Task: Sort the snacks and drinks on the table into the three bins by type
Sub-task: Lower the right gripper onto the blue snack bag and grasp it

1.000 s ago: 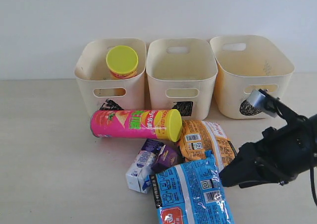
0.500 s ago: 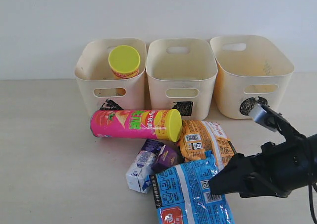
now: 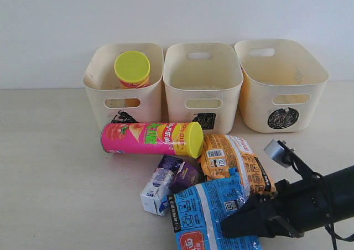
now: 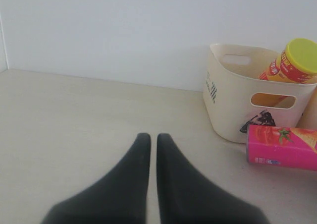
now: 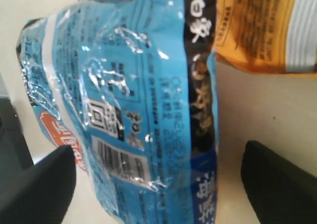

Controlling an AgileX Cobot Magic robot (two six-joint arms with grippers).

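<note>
The blue bag [image 3: 207,211] lies at the table's [image 3: 55,172] front, and my right gripper [image 3: 235,227] is low over its near end, open, one finger on each side of the bag [image 5: 133,110] in the wrist view. The orange-brown bag [image 3: 232,161] lies just behind it. A pink-green can [image 3: 152,138] lies on its side before the bins. The yellow-red can [image 3: 133,70] leans inside the triangle bin [image 3: 99,92]. A white-blue carton [image 3: 155,192] and a purple carton [image 3: 185,174] sit together. My left gripper [image 4: 149,137] is shut and holds nothing.
The square bin [image 3: 203,89] and the circle bin [image 3: 310,89] stand side by side at the back with nothing showing inside. A white wall rises behind the bins. The left gripper is outside the exterior view, over bare table left of the triangle bin [image 4: 228,105].
My right arm has swung down and to the left, bringing its open gripper over the blue bag. The yellow-red can in the triangle bin has shifted slightly to the left.
</note>
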